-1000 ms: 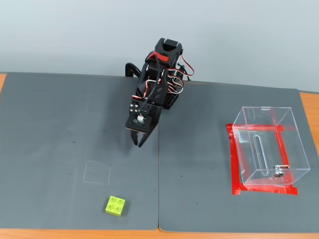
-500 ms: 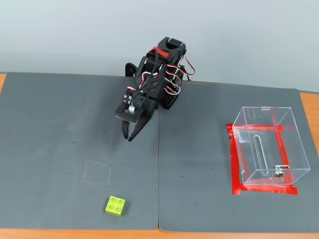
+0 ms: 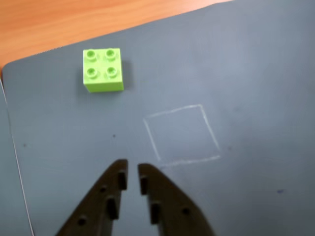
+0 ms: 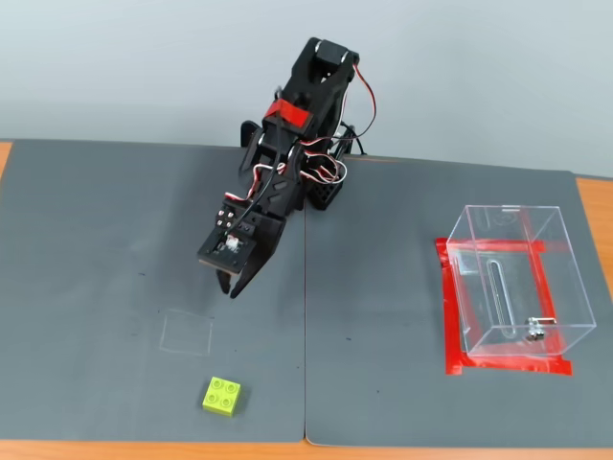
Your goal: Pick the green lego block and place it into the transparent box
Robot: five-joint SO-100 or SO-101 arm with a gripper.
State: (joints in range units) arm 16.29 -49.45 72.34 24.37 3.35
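The green lego block (image 3: 103, 70) is a small lime brick with four studs; it lies on the grey mat near the mat's edge, also in the fixed view (image 4: 222, 395). My gripper (image 3: 131, 175) hangs above the mat, well short of the block, its two dark fingers nearly together with a narrow gap and nothing between them; the fixed view shows it too (image 4: 228, 284). The transparent box (image 4: 517, 280) stands on the right of the fixed view, on a red tape frame, far from the gripper. It holds nothing but its latch.
A chalk square (image 3: 181, 133) is drawn on the mat between gripper and block, also in the fixed view (image 4: 186, 333). Two grey mats meet at a seam (image 4: 305, 316). Orange table edge (image 3: 59, 22) lies beyond the mat.
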